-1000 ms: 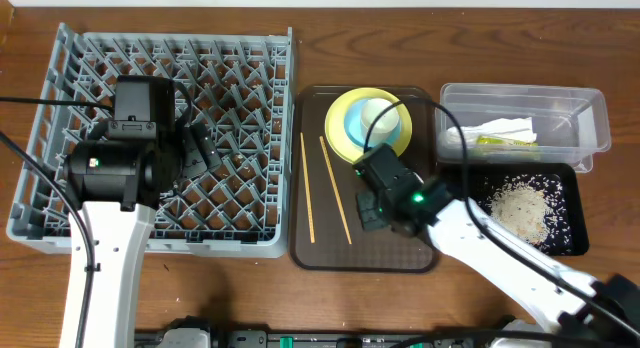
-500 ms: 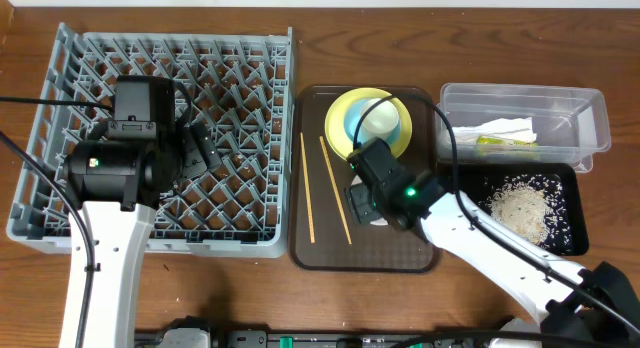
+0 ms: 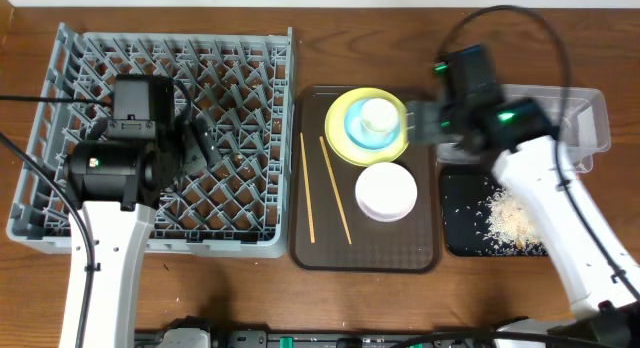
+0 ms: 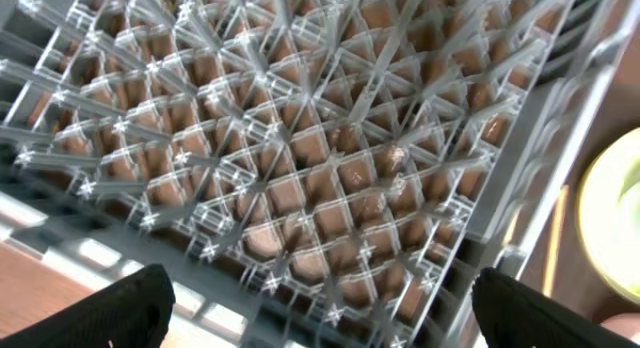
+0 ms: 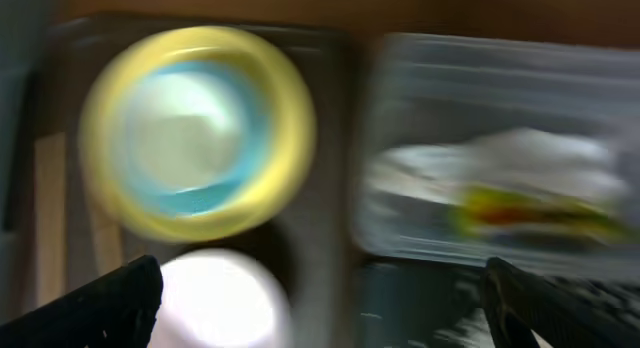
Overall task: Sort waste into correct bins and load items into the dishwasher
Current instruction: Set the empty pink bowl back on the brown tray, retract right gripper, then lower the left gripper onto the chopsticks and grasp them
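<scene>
The grey dishwasher rack [image 3: 150, 138] fills the left side, and my left gripper [image 3: 200, 143] hovers open over it with nothing between its fingers. In the left wrist view the gripper [image 4: 325, 308] looks down on the rack's lattice [image 4: 300, 158]. A yellow plate [image 3: 352, 138] holds a light blue bowl [image 3: 358, 128] with a white cup [image 3: 378, 116] inside. The white bowl [image 3: 386, 191] and two chopsticks [image 3: 308, 188] lie on the brown tray. My right gripper [image 3: 445, 128] is open and empty, high between the plate and the clear tub [image 3: 585, 118]. Napkin [image 5: 500, 158] and wrapper [image 5: 530, 213] lie in the tub [image 5: 400, 118].
The dark brown serving tray [image 3: 330, 248] sits between the rack and the bins. The black tray [image 3: 460, 228] in front of the clear tub holds rice scraps [image 3: 510, 220]. My right arm crosses over both bins and hides much of the tub from above. Cables run beside both arms.
My right gripper has opened and swung up and right, from low over the brown tray to beside the clear tub. The white bowl now lies uncovered on the tray. The left arm has not moved.
</scene>
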